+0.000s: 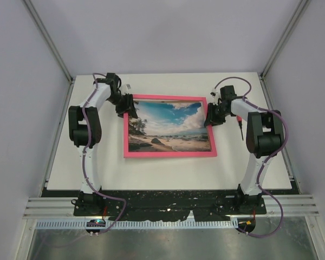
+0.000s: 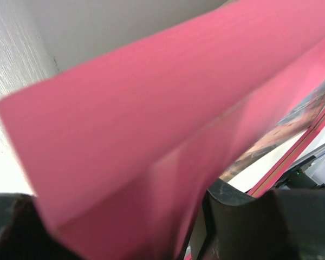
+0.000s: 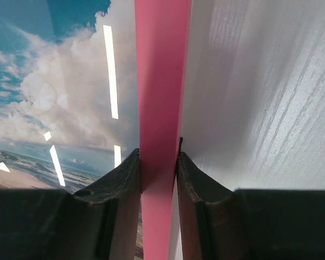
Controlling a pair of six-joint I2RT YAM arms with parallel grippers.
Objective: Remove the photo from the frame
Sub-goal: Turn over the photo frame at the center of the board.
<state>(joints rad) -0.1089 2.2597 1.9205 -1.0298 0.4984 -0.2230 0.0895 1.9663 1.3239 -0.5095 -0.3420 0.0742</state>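
The pink frame [image 1: 169,154] lies face up mid-table with the beach photo [image 1: 170,123] inside it. My right gripper [image 1: 209,116] is at the frame's right side. In the right wrist view both fingers press on the pink bar [image 3: 162,81], photo [image 3: 59,81] to its left; the gripper [image 3: 160,168] is shut on it. My left gripper [image 1: 125,108] is at the top-left corner. In the left wrist view the blurred pink frame [image 2: 151,108] fills the space between the fingers [image 2: 244,216]. A sliver of photo [image 2: 309,108] shows, and contact at the gripper [image 2: 119,233] is unclear.
The white table [image 1: 151,176] is enclosed by pale walls on the left, back and right. A thin dark tool with a red part [image 1: 239,127] lies beside the right arm. The arm bases stand on the dark rail [image 1: 168,200] at the near edge.
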